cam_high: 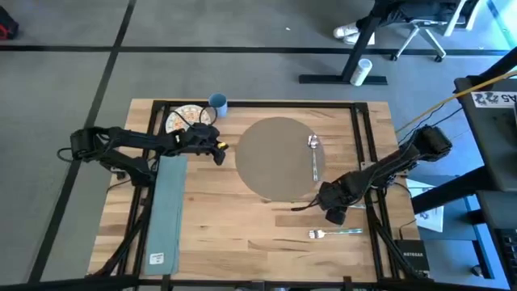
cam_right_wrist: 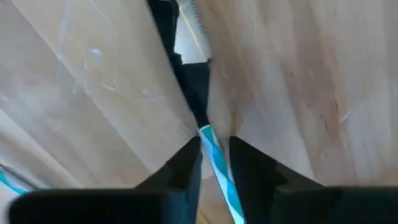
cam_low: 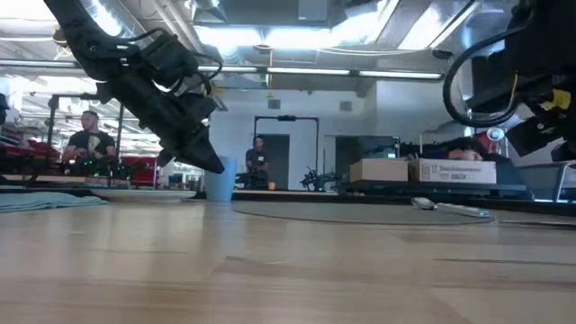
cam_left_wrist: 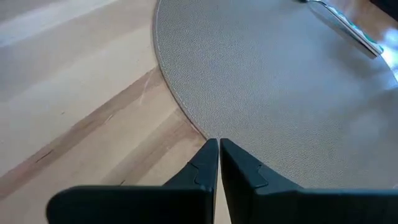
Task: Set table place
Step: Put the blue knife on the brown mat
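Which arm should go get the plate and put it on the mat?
Left. The plate lies right beside the left gripper, which is shut and empty at the mat's edge. The right gripper is across the mat, busy holding a knife.

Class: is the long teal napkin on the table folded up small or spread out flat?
Spread out flat: the teal napkin lies as one long strip along the table's left side, beside the left arm.

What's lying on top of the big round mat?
A spoon lies on the placemat, near its right side. The rest of the mat shows bare. What is under it is hidden.
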